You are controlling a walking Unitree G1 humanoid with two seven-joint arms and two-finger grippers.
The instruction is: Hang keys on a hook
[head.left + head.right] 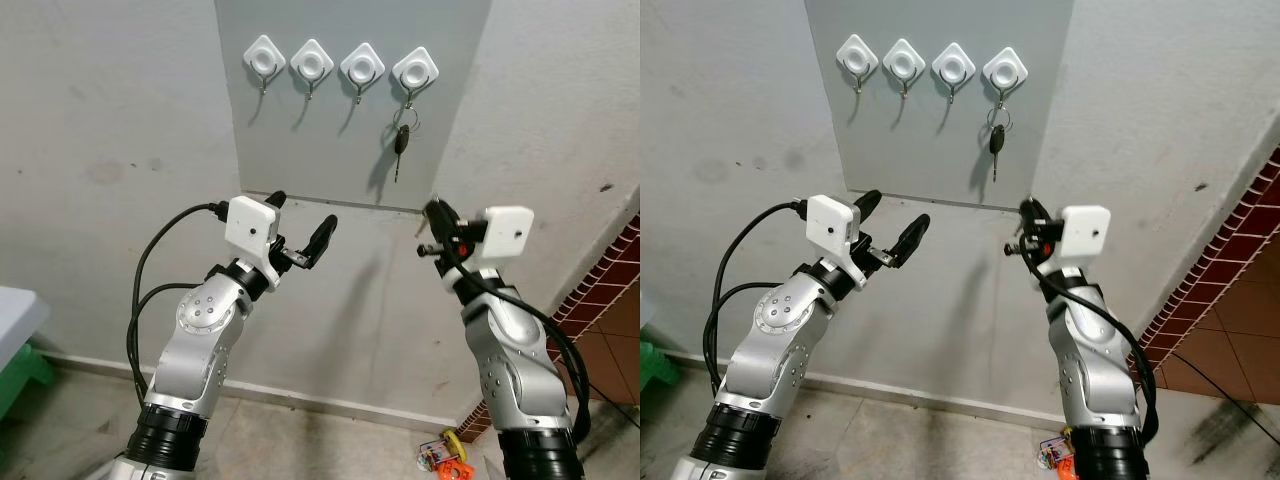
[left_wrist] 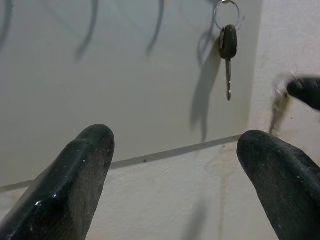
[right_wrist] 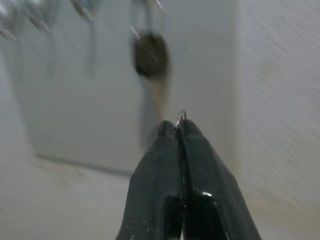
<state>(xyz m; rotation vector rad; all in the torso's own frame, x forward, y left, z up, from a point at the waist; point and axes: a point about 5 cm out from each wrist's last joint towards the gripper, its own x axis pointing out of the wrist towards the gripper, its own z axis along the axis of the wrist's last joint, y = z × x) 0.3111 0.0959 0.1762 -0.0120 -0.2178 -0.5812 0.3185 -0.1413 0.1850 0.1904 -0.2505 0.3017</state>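
Observation:
Four white hooks sit in a row on a grey wall panel (image 1: 300,140). A black-headed key (image 1: 401,142) hangs by its ring from the rightmost hook (image 1: 414,69); the other three hooks, such as the leftmost hook (image 1: 264,55), are bare. My left gripper (image 1: 303,212) is raised below the panel's lower edge, open, with nothing between its fingers (image 2: 95,150). My right gripper (image 1: 432,208) is raised below and slightly right of the hanging key (image 3: 150,54). It is shut, and a thin metal ring (image 3: 181,116) pokes out at its fingertips.
The wall is close in front. A red tiled wall (image 1: 600,300) meets it on the right. A green stool (image 1: 20,370) stands at the lower left under a white surface (image 1: 15,305). Small coloured objects (image 1: 445,458) lie on the floor by the skirting.

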